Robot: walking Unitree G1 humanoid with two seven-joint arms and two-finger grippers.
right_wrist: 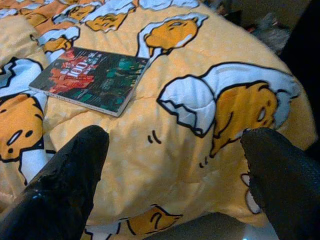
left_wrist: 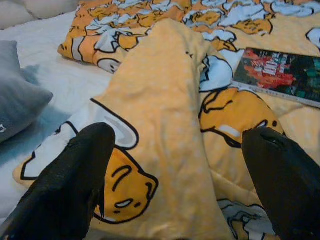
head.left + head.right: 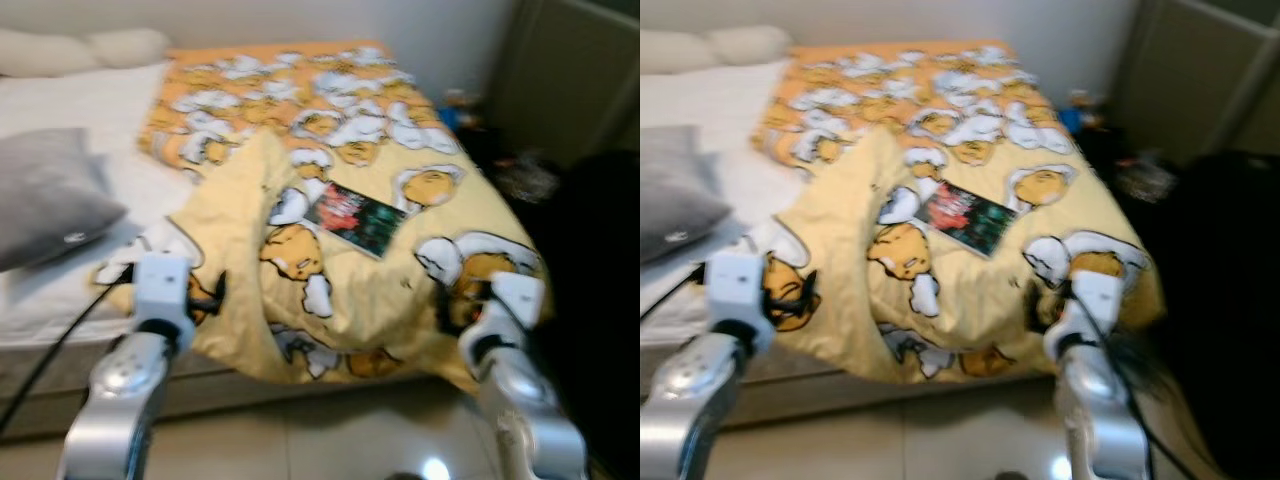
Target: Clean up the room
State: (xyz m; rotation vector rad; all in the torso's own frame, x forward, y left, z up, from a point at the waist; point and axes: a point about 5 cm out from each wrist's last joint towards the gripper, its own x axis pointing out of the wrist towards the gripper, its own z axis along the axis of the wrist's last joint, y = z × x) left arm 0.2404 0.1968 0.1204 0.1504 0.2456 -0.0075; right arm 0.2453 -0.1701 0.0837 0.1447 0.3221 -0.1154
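Observation:
A yellow blanket (image 3: 360, 280) printed with cartoon egg figures lies rumpled over the bed, one fold (image 2: 165, 100) raised near its left side. A dark book (image 3: 358, 219) with a red and green cover rests flat on the blanket, also seen as the book (image 1: 90, 77) and the book (image 2: 280, 75). My left gripper (image 2: 180, 180) is open, hovering over the blanket's near left corner. My right gripper (image 1: 175, 180) is open above the blanket's near right corner, with the book a little beyond it.
A grey pillow (image 3: 45, 195) lies on the white sheet (image 3: 90, 110) at the left, with white pillows (image 3: 80, 48) at the headboard. Dark clutter (image 3: 520, 175) sits on the floor right of the bed. Pale tiled floor (image 3: 300, 440) lies below me.

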